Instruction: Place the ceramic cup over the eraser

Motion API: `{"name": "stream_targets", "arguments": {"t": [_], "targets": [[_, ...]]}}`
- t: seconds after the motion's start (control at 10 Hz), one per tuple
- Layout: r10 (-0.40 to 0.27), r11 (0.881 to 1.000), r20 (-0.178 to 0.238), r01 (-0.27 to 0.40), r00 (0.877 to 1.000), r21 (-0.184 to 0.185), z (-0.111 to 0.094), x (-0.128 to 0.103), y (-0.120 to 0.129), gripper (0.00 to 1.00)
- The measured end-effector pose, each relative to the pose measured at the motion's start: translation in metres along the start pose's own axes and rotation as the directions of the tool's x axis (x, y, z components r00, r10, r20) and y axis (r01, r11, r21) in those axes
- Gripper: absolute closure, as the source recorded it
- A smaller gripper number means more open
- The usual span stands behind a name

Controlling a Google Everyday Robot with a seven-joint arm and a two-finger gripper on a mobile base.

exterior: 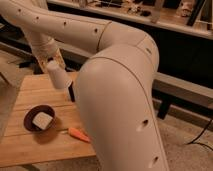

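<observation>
A Google Everyday Robot's cream-coloured arm (115,95) fills most of the camera view, its bulky elbow in the foreground and its long upper link sweeping in from the top left. The tool (51,60) hangs at the arm's far end, over the back left part of a wooden slatted surface (30,145). The tool's body is plain white and tilted, its wider end lower and pointing toward the right. How the tool is set cannot be told. The tool's finger, a small black bar, shows at the body's lower end, right at the edge of the arm's foreground bulk. Nearer the camera, a dark bowl (31,116) rests on the surface with a pale beige block (43,120) inside it. An orange carrot-like piece (78,133) lies to the bowl's right, near the surface's front edge.
</observation>
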Motion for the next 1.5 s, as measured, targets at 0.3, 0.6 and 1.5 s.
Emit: {"name": "stream_targets", "arguments": {"t": [0.3,0.6,1.5], "targets": [[0.014,1.0,-0.004,-0.014,1.0,-0.004,0.005,-0.009,-0.009,1.0],[0.042,0.998,-0.02,-0.043,0.999,-0.035,0.019,-0.014,-0.019,1.0],[0.08,0.991,-0.041,-0.084,0.996,-0.107,0.06,-0.025,-0.043,1.0]]}}
